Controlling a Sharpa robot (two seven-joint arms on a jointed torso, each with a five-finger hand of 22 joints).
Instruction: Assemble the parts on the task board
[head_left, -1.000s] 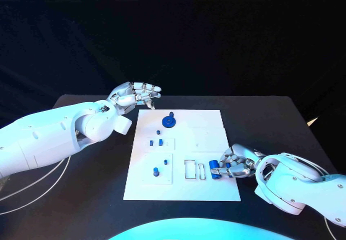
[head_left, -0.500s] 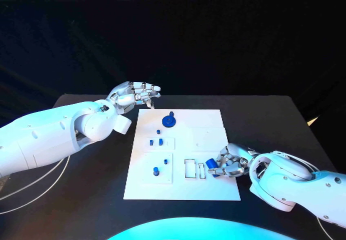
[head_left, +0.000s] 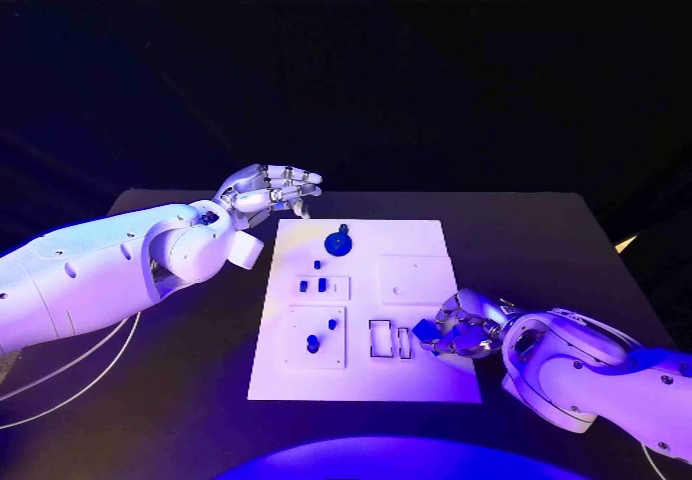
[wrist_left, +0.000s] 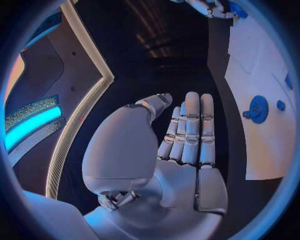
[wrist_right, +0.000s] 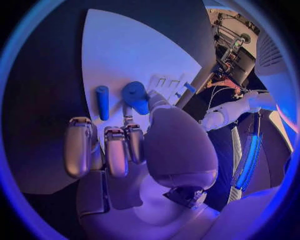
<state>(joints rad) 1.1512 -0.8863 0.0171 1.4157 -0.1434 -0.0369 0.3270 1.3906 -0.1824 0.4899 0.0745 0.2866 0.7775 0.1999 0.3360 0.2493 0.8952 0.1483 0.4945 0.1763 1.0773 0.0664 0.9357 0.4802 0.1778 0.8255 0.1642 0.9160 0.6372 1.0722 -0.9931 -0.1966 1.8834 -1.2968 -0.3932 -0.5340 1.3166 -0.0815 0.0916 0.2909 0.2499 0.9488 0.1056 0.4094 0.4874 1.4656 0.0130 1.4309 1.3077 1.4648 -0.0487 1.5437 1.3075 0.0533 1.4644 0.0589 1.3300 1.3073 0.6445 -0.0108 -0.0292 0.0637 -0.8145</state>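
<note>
Here, the task board is seen in the middle of the black table, with small blue parts standing in its recesses and a blue gear seated near its far edge. A blue cylindrical part is gripped by the right hand at the board's near right edge, just beside a second blue cylinder lying on the plate. The left hand is held above the table off the board's far left corner, nothing in it, its fingers loosely curled and a little apart.
</note>
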